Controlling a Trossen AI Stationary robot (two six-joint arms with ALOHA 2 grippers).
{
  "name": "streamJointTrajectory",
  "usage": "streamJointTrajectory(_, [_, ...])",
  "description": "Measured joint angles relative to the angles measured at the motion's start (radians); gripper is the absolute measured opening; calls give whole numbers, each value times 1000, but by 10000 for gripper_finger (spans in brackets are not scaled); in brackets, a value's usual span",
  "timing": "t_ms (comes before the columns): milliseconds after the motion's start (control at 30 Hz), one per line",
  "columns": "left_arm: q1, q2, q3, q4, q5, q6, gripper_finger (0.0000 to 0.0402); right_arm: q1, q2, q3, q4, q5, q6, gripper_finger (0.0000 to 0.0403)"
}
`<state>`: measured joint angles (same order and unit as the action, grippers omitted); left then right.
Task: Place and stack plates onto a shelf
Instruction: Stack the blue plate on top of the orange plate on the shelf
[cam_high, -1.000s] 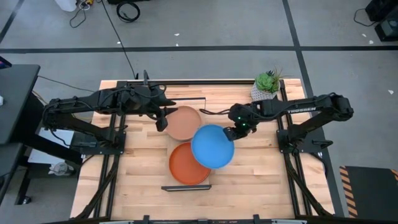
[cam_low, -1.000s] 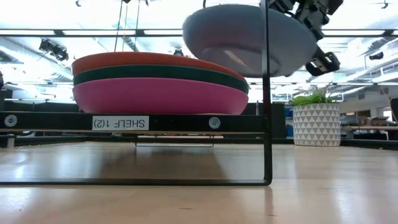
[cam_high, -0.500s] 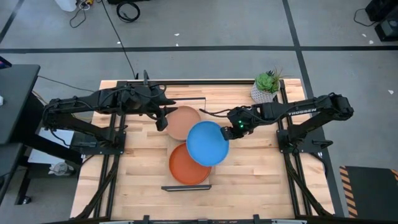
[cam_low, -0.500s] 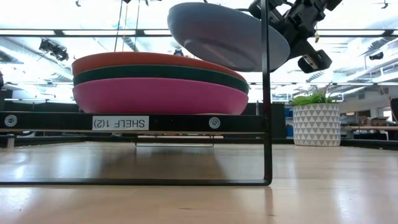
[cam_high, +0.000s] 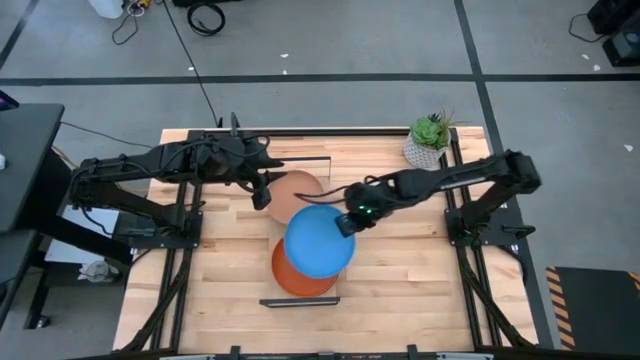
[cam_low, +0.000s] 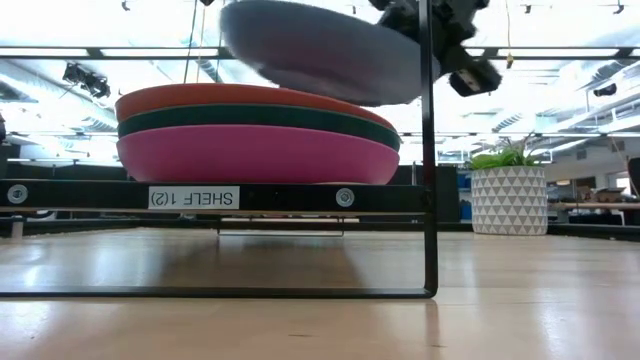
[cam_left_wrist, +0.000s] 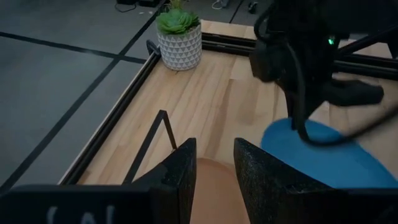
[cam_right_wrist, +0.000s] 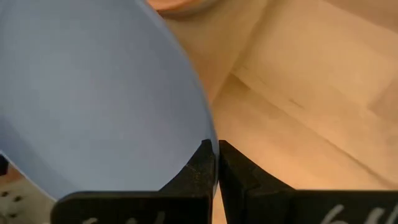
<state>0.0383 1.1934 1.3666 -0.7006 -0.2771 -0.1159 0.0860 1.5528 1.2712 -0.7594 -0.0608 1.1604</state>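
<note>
A blue plate hangs over the red-orange plate, with my right gripper shut on it. The red-orange plate tops a stack with a dark teal and a magenta plate beneath it. That stack rests on the near end of the shelf. Farther back a terracotta plate lies in the shelf's line. My left gripper stands open by that plate's left rim, the plate showing through the gap; I cannot tell whether it touches. My right gripper pinches the blue plate's rim between its two fingers, on the plate's far right side. The fingers come from the table's right, slanting down. The plate is lifted clear above the stack, its hollow side up and slightly tilted.
A potted succulent stands at the table's far right corner. The shelf's thin black frame rises at the near end, and its end bars cross the table. Bare wood lies to the left and right of the shelf.
My right gripper has gone toward the table's left with the blue plate. The plate hung to the right of the red-orange plate before and now covers most of it, still clear of the stack.
</note>
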Motion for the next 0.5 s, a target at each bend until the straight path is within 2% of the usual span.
streamJointTrajectory(267, [-4,-4,0,-7,1,-24,116,-1,159,140,-2,-63,-100,14])
streamJointTrajectory(400, [-3,-5,0,-10,3,-59,116,-1,223,155,31,-122,-152,16])
streamJointTrajectory(500, [-3,-5,0,-10,43,-82,116,-1,260,155,41,-174,-179,28])
